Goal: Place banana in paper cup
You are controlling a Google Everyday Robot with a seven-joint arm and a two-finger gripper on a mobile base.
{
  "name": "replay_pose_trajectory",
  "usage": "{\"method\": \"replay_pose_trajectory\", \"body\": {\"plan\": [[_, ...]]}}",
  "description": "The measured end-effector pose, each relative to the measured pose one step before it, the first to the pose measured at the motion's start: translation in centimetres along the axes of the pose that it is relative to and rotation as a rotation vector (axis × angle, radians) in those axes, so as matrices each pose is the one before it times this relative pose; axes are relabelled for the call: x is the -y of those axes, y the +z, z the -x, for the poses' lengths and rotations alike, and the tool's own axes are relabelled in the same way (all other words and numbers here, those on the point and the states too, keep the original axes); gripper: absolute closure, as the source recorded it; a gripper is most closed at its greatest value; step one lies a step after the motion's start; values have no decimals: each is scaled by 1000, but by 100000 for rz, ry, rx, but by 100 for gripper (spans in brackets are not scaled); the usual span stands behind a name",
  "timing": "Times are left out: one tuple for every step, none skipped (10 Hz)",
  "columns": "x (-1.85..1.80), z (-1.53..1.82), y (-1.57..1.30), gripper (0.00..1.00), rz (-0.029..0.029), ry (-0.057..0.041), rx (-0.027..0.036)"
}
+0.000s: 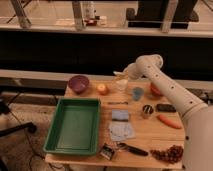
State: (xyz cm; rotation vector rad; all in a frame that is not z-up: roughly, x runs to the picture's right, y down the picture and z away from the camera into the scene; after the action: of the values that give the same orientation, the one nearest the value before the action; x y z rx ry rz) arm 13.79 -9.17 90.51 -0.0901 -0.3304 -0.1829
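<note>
The paper cup [121,85] stands upright at the back middle of the wooden table [140,137]. My gripper [122,76] hangs right above the cup's mouth, at the end of the white arm that comes in from the right. It is shut on the banana [118,74], a pale yellow piece that sticks out to the left just over the cup's rim. The banana's lower part is hidden by the gripper and the cup.
Left of the cup are an orange fruit [102,89] and a purple bowl [78,83]. A blue-grey cup [137,93], a dark metallic cup [146,110] and an orange carrot [167,121] lie to the right. A green tray [75,125] fills the left. Grapes [170,152] lie front right.
</note>
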Motion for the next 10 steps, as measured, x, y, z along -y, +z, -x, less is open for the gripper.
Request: {"method": "replay_pose_trajectory", "body": {"plan": [[164,238,461,100,-80,-453,798],[1,-22,246,100,111,-63,224],[-68,-203,257,100,173,147,80],[-103,-345,229,100,145,459,73],[-83,-124,234,100,237,194,157],[112,23,221,100,-58,59,256],[55,17,121,100,-36,45,160],[82,-35,105,100,-223,-42,121],[54,-121,-45,100,-344,-86,-116],[51,-37,-40,100,-280,-22,12]]}}
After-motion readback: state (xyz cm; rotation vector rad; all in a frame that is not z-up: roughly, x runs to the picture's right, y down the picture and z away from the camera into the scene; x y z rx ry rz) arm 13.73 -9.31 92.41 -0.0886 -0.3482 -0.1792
